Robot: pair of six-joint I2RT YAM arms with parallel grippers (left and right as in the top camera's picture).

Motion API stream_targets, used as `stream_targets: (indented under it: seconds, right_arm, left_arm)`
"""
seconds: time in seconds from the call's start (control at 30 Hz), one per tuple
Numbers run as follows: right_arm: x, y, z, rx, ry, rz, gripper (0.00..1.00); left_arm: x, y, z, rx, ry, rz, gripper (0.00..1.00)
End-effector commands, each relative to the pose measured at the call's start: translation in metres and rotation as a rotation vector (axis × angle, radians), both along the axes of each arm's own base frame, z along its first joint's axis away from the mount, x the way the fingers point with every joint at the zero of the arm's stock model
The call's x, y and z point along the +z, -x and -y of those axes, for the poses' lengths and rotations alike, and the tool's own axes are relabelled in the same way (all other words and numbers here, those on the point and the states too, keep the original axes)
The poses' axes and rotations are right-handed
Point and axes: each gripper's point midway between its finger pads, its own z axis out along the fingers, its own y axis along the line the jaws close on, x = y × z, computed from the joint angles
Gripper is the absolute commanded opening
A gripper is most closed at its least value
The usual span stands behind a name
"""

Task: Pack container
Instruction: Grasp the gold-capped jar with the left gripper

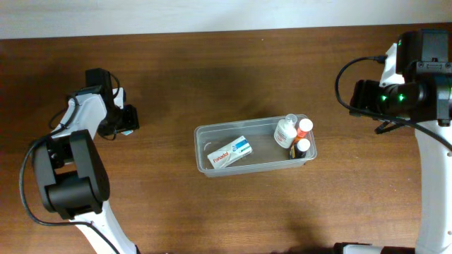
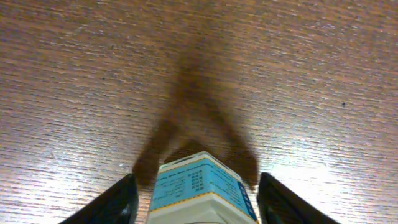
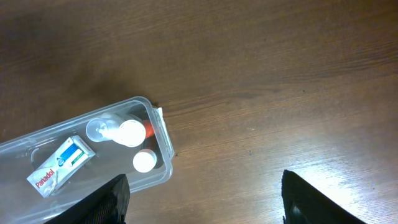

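Observation:
The container [image 1: 258, 168] is a clear shallow tub at the table's middle. In it lie a white Panadol box [image 1: 229, 153], a white bottle [image 1: 285, 131], an orange bottle [image 1: 304, 127] and a dark bottle with a white cap [image 1: 301, 147]. My left gripper [image 1: 126, 121] is far left of the tub. In the left wrist view it [image 2: 196, 208] is closing around a blue-and-white box [image 2: 199, 186], not yet held, just above the wood. My right gripper [image 3: 202, 199] is open and empty, over bare table right of the container [image 3: 166, 146]. In the overhead view it [image 1: 361, 99] is at the right.
The table is dark brown wood, with a pale wall edge [image 1: 212, 14] at the back. The left arm's base [image 1: 70, 176] stands at the left front. The right arm's column [image 1: 434, 183] stands at the right edge.

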Motion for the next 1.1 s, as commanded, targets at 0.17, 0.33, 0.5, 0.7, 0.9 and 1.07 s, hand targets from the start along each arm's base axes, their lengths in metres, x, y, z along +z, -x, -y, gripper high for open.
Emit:
stream_targets:
  seconds: [0.17, 0.33, 0.5, 0.7, 0.9, 1.07]
  right_arm:
    - [-0.002, 0.0, 0.001, 0.004, -0.001, -0.007, 0.7]
    - [-0.002, 0.0, 0.001, 0.004, -0.001, -0.007, 0.7]
    - [-0.002, 0.0, 0.001, 0.004, -0.001, -0.007, 0.7]
    - [-0.002, 0.0, 0.001, 0.004, -0.002, -0.007, 0.7]
    - [-0.002, 0.001, 0.001, 0.004, -0.002, -0.009, 0.7]
    - [-0.002, 0.001, 0.001, 0.004, -0.002, -0.01, 0.7]
  left_arm:
    - [-0.002, 0.007, 0.004, -0.006, 0.023, -0.028, 0.39]
    - [0.042, -0.002, 0.008, -0.02, 0.005, 0.072, 0.32]
    - [0.121, -0.001, 0.05, -0.118, -0.009, 0.229, 0.31]
    - [0.184, 0.028, 0.174, -0.421, 0.04, 0.362, 0.31]
    - [0.169, 0.079, 0.29, -0.735, 0.064, 0.323, 0.32]
    - [0.135, 0.108, 0.337, -0.872, 0.06, 0.239, 0.32]
